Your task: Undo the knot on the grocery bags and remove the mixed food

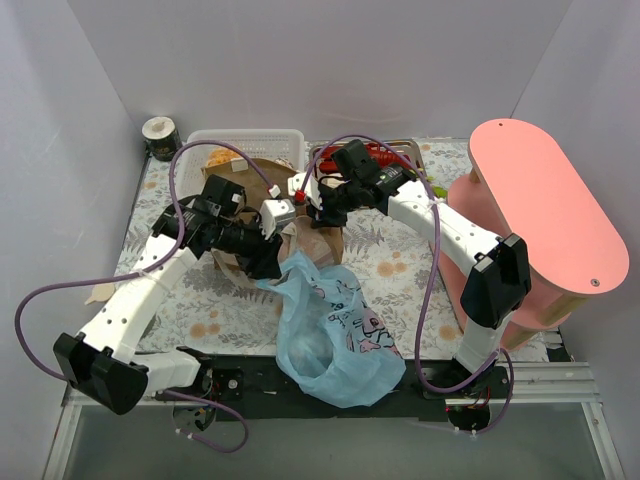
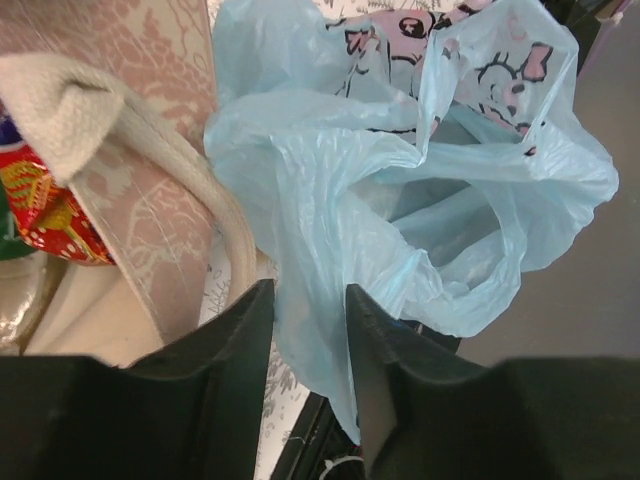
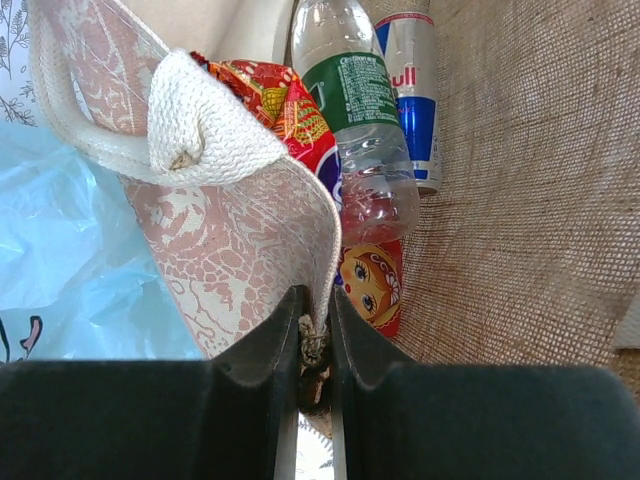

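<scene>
The light-blue plastic bag (image 1: 330, 335) lies crumpled at the near middle, its mouth loose and open in the left wrist view (image 2: 400, 180). My left gripper (image 1: 266, 262) (image 2: 310, 300) is closing on a fold of its upper edge. The brown woven bag (image 1: 325, 240) has a pink patterned outer face and a white rope handle (image 3: 200, 120). My right gripper (image 1: 305, 208) (image 3: 318, 310) is shut on its rim. Inside lie a shiny red snack packet (image 3: 370, 280) (image 2: 40, 205), a slim drink can (image 3: 412, 90) and a clear bottle (image 3: 360, 130).
A white slotted basket (image 1: 245, 140) stands at the back, with a wire tray holding a red toy (image 1: 380, 152) beside it. A pink two-tier stand (image 1: 545, 215) fills the right side. A tape roll (image 1: 160, 138) sits at the back left. A floral cloth (image 1: 390, 260) covers the table.
</scene>
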Controlling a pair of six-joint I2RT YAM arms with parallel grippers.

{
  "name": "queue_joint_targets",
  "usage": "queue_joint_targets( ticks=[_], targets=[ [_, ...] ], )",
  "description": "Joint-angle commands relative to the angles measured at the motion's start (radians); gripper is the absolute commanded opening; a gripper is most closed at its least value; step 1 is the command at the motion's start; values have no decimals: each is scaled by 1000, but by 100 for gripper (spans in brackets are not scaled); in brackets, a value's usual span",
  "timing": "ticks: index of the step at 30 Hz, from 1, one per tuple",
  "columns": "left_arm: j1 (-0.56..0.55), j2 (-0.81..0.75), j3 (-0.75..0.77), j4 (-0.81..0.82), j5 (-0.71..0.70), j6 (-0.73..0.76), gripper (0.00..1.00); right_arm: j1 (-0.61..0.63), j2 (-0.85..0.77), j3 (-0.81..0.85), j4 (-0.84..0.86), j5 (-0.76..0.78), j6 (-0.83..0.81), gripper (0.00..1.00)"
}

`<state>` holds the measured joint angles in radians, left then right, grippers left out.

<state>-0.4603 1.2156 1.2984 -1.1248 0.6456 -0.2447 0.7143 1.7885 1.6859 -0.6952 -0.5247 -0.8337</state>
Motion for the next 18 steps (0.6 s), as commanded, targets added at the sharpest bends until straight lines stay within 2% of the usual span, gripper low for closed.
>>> queue_joint_targets(
  ticks=[1, 2, 3, 4, 6, 7, 9, 10, 12, 14, 18],
  targets=[
    [-1, -31, -17, -82, 2, 87, 28, -30, -5, -29, 33, 71, 4, 13],
    [-1, -39, -22, -90, -1, 90, 22, -32, -3, -29, 31, 71, 5, 12],
    [-1, -48, -22, -98, -33, 93, 3, -35, -3, -29, 26, 74, 2, 12],
    [-1, -57, -22, -127, -58, 99, 0, -39, -3, -28, 23, 77, -1, 11],
    [-1, -96, -31, -151, -153, 125, 0, -50, -12, -29, 11, 78, -10, 3],
    [-1, -112, -37, -174, -267, 131, 0, -64, -17, -38, 8, 81, -13, 1],
    [0, -180, -77, -185, -377, 147, 0, -85, -35, -49, 0, 81, -12, 1],
    [0, -207, -97, -167, -532, 144, 0, -108, -41, -54, -7, 78, -12, 1],
    [8, -247, -162, -165, -665, 140, 0, -136, -67, -63, -26, 78, -19, 1],
    [41, -249, -174, -197, -727, 139, 0, -176, -92, -86, -52, 81, -34, 1],
    [130, -225, -154, -205, -756, 84, 0, -225, -168, -120, -131, 104, -85, 1]
  ],
)
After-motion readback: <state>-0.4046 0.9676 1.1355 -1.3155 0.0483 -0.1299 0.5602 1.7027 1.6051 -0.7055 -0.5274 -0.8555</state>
